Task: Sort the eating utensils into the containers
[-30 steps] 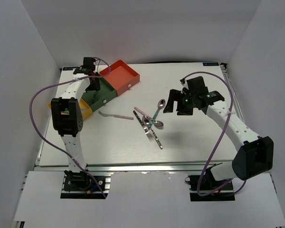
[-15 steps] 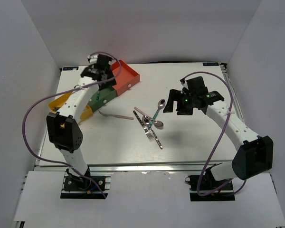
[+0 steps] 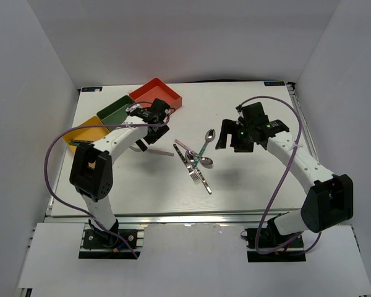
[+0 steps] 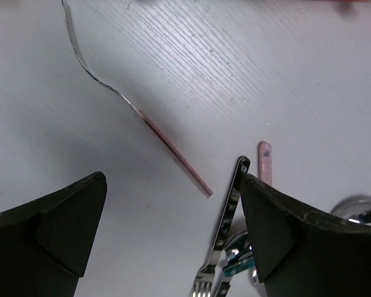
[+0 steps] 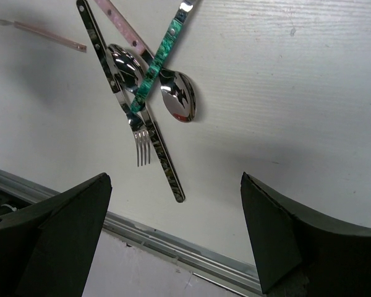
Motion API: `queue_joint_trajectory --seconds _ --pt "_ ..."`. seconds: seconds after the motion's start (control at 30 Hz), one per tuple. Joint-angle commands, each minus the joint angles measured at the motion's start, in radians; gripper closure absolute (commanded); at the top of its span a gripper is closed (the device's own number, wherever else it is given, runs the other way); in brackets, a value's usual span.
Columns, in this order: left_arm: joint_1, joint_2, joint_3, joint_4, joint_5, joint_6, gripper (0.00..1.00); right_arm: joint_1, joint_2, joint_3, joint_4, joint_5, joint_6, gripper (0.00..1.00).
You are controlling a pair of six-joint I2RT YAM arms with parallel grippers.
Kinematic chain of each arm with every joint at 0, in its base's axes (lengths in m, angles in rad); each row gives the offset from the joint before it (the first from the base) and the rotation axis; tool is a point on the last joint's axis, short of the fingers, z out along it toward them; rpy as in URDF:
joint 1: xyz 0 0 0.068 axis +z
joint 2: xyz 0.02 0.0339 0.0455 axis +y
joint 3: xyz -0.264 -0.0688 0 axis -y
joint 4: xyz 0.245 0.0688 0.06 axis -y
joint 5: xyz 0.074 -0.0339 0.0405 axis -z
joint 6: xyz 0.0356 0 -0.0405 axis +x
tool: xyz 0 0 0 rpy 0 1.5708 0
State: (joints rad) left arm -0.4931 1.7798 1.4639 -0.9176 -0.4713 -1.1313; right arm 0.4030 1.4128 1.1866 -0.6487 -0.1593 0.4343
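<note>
Trays, three: shallow square open boxes joined in a slanting row at my far left, one yellow (image 3: 93, 121), one dark green (image 3: 114, 110), one red-orange (image 3: 156, 93), all smooth-walled

Loose piece (image 4: 173, 151), one: flat pink handle and thin curved steel shank, lying alone on the table between the trays and the heap. I cannot tell what its head is

Heap, four pieces crossed at mid-table. I make out:
- one teal marbled handle (image 5: 153, 68)
- one pink handle (image 5: 120, 21)
- dark riveted handles (image 5: 102, 43)
- one fork head (image 5: 141, 148)
- polished spoon bowls (image 5: 180, 102)

Left gripper (image 4: 172, 179): jaws released, spread wide above the loose piece's handle end

Right gripper (image 5: 176, 179): jaws also apart, just right of the heap

Table (image 3: 148, 185): white, finely grained
</note>
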Motion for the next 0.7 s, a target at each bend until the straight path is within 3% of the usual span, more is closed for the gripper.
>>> queue_joint_trajectory --seconds 0.0,0.13,0.23,0.53,0.67 --pt "0.007 0.061 0.005 0.028 0.014 -0.163 0.02 -0.004 -0.04 -0.019 0.014 0.009 -0.022 0.11" --pt "0.007 0.159 0.091 0.031 0.014 -0.199 0.08 -0.006 -0.063 -0.051 0.018 0.009 -0.04 0.11" --pt "0.01 0.216 0.116 0.02 0.014 -0.229 0.26 -0.004 -0.075 -0.073 0.02 0.006 -0.048 0.11" --pt "0.008 0.231 -0.007 0.042 0.076 -0.282 0.35 -0.004 -0.083 -0.101 0.023 0.024 -0.078 0.11" --pt "0.008 0.221 -0.089 0.059 0.092 -0.289 0.59 -0.004 -0.06 -0.101 0.041 0.001 -0.069 0.11"
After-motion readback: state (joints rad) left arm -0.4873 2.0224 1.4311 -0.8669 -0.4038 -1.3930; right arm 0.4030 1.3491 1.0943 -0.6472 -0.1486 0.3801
